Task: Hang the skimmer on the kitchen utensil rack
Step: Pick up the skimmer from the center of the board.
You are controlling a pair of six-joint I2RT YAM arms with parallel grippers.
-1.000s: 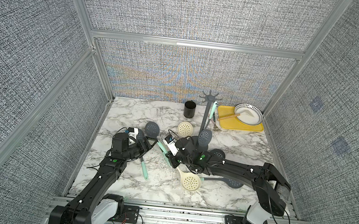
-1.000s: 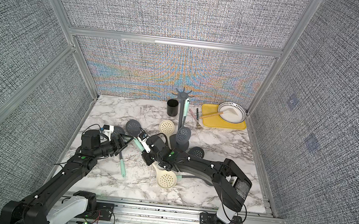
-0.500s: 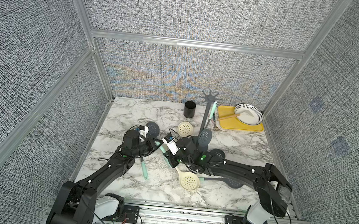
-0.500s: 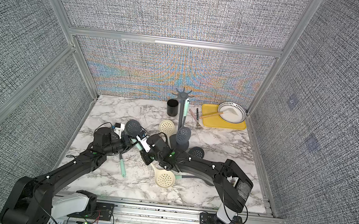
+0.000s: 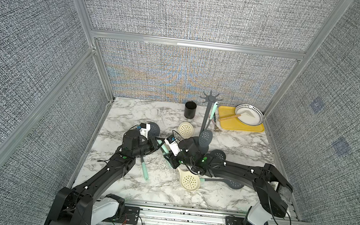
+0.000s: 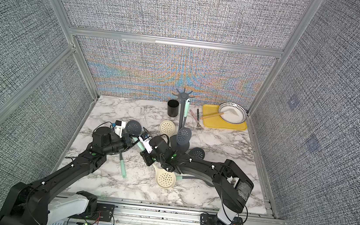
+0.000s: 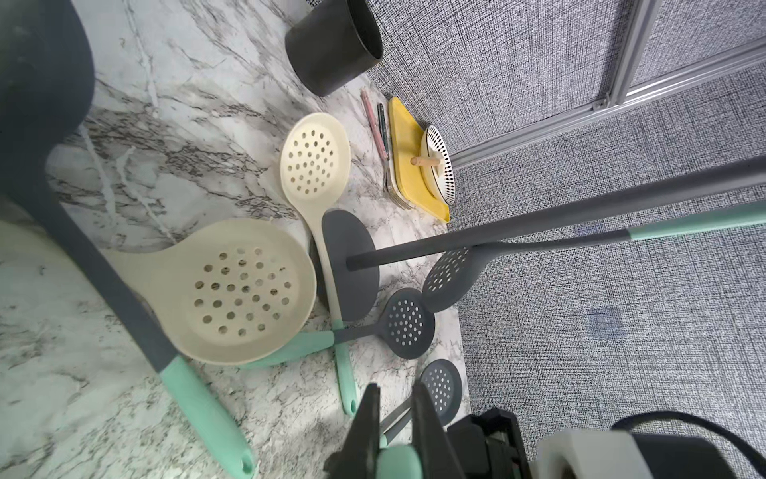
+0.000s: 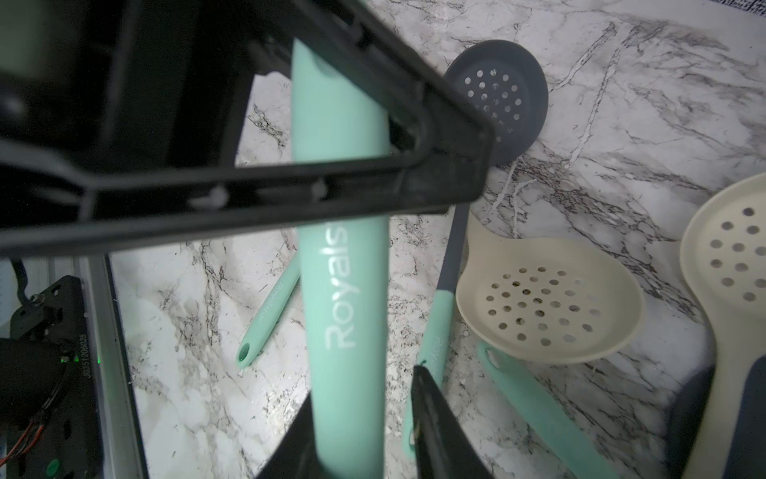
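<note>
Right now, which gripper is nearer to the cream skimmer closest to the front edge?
Right. The right gripper is beside the cream skimmer; the left gripper is farther back.

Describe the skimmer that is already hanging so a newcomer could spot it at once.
Start at the yellow tray in the far right corner of the table; just left of it stands the tall dark grey utensil rack. One skimmer hangs from its crown, mint handle up, dark grey perforated head down. No other skimmer hangs upright.
</note>
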